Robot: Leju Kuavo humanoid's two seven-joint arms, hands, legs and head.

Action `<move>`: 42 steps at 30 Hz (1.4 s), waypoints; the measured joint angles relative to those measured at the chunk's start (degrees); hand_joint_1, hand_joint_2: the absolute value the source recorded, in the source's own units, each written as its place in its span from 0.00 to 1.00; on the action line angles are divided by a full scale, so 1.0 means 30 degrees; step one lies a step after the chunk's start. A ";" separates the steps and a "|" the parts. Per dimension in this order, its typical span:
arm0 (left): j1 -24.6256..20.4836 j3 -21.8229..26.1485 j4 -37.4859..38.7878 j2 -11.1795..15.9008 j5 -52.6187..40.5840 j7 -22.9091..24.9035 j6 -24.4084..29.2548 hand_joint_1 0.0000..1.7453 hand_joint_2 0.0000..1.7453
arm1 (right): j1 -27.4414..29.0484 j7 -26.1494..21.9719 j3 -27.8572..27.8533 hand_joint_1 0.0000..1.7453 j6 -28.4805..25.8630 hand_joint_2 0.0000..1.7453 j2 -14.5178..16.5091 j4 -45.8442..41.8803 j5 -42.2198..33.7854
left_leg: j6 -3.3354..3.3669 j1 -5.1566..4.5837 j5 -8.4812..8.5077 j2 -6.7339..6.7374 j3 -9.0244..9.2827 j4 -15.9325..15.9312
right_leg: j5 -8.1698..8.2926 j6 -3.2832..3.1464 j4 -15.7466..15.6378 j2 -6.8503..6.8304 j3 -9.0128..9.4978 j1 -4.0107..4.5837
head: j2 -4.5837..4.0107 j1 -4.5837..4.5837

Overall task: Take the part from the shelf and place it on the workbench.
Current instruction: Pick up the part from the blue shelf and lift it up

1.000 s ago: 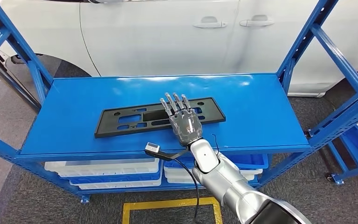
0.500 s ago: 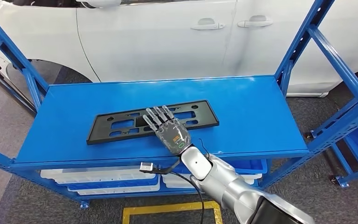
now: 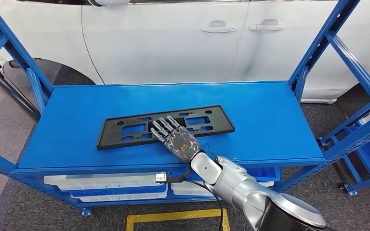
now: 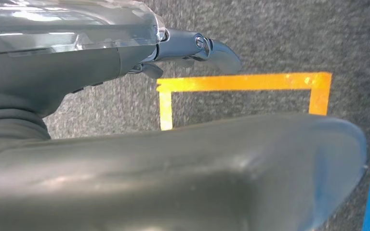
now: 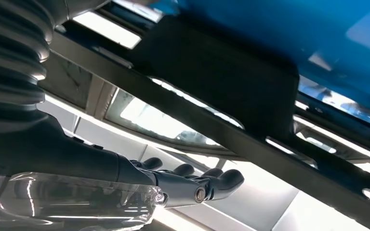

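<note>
Black license plate frame (image 3: 165,126) lies flat at shelf (image 3: 270,120) centre, not lifted. Right hand (image 3: 176,138) at the frame's 6 o'clock edge, fingers (image 3: 161,126) spread flat over it, nothing gripped. Left hand (image 4: 192,45) hangs over the floor; its fingers are open. Grasp, carry and bench placement all remain.

A: Glossy blue painted metal on the shelf (image 3: 270,115), catching reflections. The part (image 3: 125,129)?
B: Matt black plastic. Right hand (image 3: 176,138) has a shiny clear shell; the floor (image 4: 270,38) is rough grey carpet.
</note>
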 joint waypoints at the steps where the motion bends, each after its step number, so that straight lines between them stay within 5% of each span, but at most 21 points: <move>1: -0.0007 0.0004 0.0000 0.0004 0.0000 -0.0002 0.0000 0.00 0.00 | -0.0020 -0.0004 0.0066 0.00 0.0000 1.00 -0.0018 0.0062 0.0000 | 0.0064 -0.0014 -0.0005 0.0010 -0.0007 -0.0006 | -0.0648 0.0068 0.1254 -0.0020 -0.0578 -0.0032 | 0.0000 0.0000; 3: -0.0005 0.0022 0.0000 0.0004 0.0000 -0.0011 0.0000 0.00 0.00 | -0.0022 -0.0029 0.0204 0.00 -0.0005 1.00 -0.0064 0.0193 0.0000 | 0.0132 -0.0060 -0.0027 0.0025 -0.0020 0.0003 | -0.1707 0.0151 0.3924 -0.0037 -0.1893 -0.0069 | 0.0000 -0.0002; 4: 0.0000 0.0036 0.0000 0.0004 -0.0002 -0.0032 0.0000 0.00 0.00 | -0.0024 -0.0051 0.0267 0.00 -0.0009 1.00 -0.0082 0.0246 0.0000 | 0.0145 -0.0082 -0.0037 0.0024 -0.0009 0.0010 | -0.1767 0.0155 0.4542 -0.0038 -0.2226 -0.0072 | 0.0000 -0.0002; 6: -0.0006 0.0065 0.0000 -0.0009 -0.0005 -0.0116 -0.0004 0.00 0.00 | -0.0078 -0.0118 0.0366 0.00 -0.0016 1.00 -0.0093 0.0315 0.0000 | 0.0133 -0.0112 -0.0062 0.0000 0.0061 0.0022 | -0.0791 0.0054 0.3348 -0.0039 -0.1708 -0.0060 | 0.0000 -0.0002; 8: -0.0036 0.0080 0.0000 -0.0049 -0.0007 -0.0228 -0.0016 0.00 0.00 | -0.0198 -0.0229 0.0446 0.00 -0.0016 1.00 -0.0089 0.0375 -0.0002 | 0.0067 -0.0172 -0.0112 -0.0026 0.0123 0.0050 | 0.0533 -0.0191 0.0440 -0.0045 -0.0321 0.0023 | 0.0000 -0.0002; 10: -0.0068 0.0091 0.0000 -0.0084 -0.0014 -0.0308 -0.0027 0.00 0.00 | -0.0319 -0.0394 0.0501 0.00 -0.0015 1.00 -0.0044 0.0444 -0.0015 | -0.0072 -0.0226 -0.0141 -0.0023 0.0099 0.0084 | 0.1040 -0.0361 -0.1171 -0.0070 0.0390 0.0128 | 0.0000 -0.0002; 14: -0.0109 0.0106 0.0000 -0.0075 -0.0029 -0.0381 -0.0033 0.00 0.00 | -0.0488 -0.0752 0.0515 0.00 -0.0009 1.00 0.0237 0.0678 -0.0215 | -0.0469 -0.0196 -0.0418 0.0002 -0.0009 0.0412 | 0.1150 -0.0641 -0.1513 -0.0089 0.0522 0.0054 | 0.0000 -0.0002; 18: -0.0093 0.0109 0.0000 -0.0058 -0.0046 -0.0470 -0.0051 0.00 0.00 | -0.0575 -0.0862 0.0116 0.00 0.0206 1.00 0.0678 0.1064 -0.0705 | -0.0783 -0.0058 -0.2515 0.0008 -0.2076 0.4730 | 0.1177 -0.0840 -0.1610 -0.0150 0.0584 -0.0034 | 0.0000 -0.0002; 20: -0.0064 0.0117 0.0000 -0.0044 -0.0056 -0.0483 -0.0053 0.00 0.00 | -0.0601 -0.0802 -0.0230 0.00 0.0667 1.00 0.0807 0.1235 -0.0915 | -0.0885 0.0005 -0.2443 0.0011 -0.2592 0.5590 | 0.1141 -0.0808 -0.1562 -0.0148 0.0577 -0.0050 | 0.0000 -0.0002; 23: -0.0107 0.0117 0.0000 -0.0011 -0.0128 -0.0539 -0.0117 0.00 0.00 | -0.0877 -0.0667 -0.0862 0.00 0.1767 1.00 0.0935 0.1441 -0.1288 | -0.0927 0.0100 -0.0580 0.0033 -0.1024 0.2238 | 0.0955 -0.0620 -0.1342 -0.0117 0.0589 -0.0067 | 0.0000 -0.0002; 25: -0.0170 0.0113 0.0000 -0.0007 -0.0173 -0.0608 -0.0217 0.00 0.00 | -0.1192 -0.0723 -0.1452 0.00 0.2743 1.00 0.0962 0.1597 -0.1768 | -0.0768 0.0087 -0.0096 0.0016 -0.0272 0.0592 | 0.0853 -0.0433 -0.1178 -0.0093 0.0490 0.0008 | 0.0000 -0.0002; 29: -0.0192 0.0113 0.0002 -0.0007 -0.0197 -0.0661 -0.0277 0.00 0.00 | -0.1812 -0.1379 -0.3025 0.00 0.4998 1.00 0.0958 0.1836 -0.3139 | -0.0265 0.0054 -0.0086 -0.0008 -0.0227 0.0321 | 0.0634 -0.0068 -0.0925 -0.0081 0.0349 -0.0034 | 0.0000 -0.0002; 31: -0.0238 0.0113 0.0002 0.0007 -0.0191 -0.0668 -0.0277 0.00 0.00 | -0.2118 -0.1772 -0.3792 0.00 0.6377 1.00 0.0958 0.1927 -0.3592 | -0.0063 0.0078 -0.0022 0.0011 -0.0202 0.0225 | -0.0303 0.0104 0.0666 -0.0079 -0.0365 -0.0105 | 0.0000 -0.0002; 33: -0.0256 0.0115 0.0000 0.0018 -0.0167 -0.0679 -0.0277 0.00 0.00 | -0.2360 -0.2065 -0.4381 0.00 0.7824 1.00 0.0969 0.2031 -0.3842 | 0.0019 0.0044 -0.0017 0.0019 -0.0223 0.0218 | -0.1465 0.0175 0.3375 -0.0087 -0.1678 -0.0110 | 0.0000 -0.0002; 35: -0.0252 0.0118 0.0000 0.0018 -0.0142 -0.0694 -0.0277 0.00 0.00 | -0.2553 -0.2180 -0.4776 0.00 0.8932 1.00 0.1020 0.2104 -0.3934 | 0.0039 0.0004 -0.0028 0.0009 -0.0197 0.0223 | -0.1571 0.0154 0.4569 -0.0087 -0.2315 -0.0103 | 0.0000 -0.0002; 36: -0.0251 0.0120 0.0000 0.0016 -0.0131 -0.0705 -0.0277 0.00 0.00 | -0.2654 -0.2186 -0.4931 0.00 0.9334 1.00 0.1064 0.2126 -0.3960 | 0.0038 -0.0017 -0.0035 -0.0005 -0.0165 0.0225 | -0.1080 0.0085 0.4008 -0.0087 -0.2080 -0.0089 | 0.0000 -0.0002; 39: -0.0265 0.0115 0.0002 -0.0047 -0.0117 -0.0772 -0.0282 0.00 0.00 | -0.2929 -0.2137 -0.5319 0.00 0.9974 1.00 0.1233 0.2169 -0.4040 | -0.0020 -0.0095 -0.0061 -0.0040 -0.0104 0.0237 | 0.0750 -0.0309 0.0015 -0.0107 -0.0225 0.0057 | 0.0000 -0.0002; 42: -0.0264 0.0117 0.0002 -0.0102 -0.0113 -0.0812 -0.0284 0.00 0.00 | -0.3004 -0.2109 -0.5559 0.00 1.0054 1.00 0.1370 0.2207 -0.4089 | -0.0299 -0.0126 -0.0056 -0.0033 -0.0159 0.0213 | 0.1038 -0.0464 -0.1183 -0.0130 0.0228 0.0193 | 0.0000 -0.0002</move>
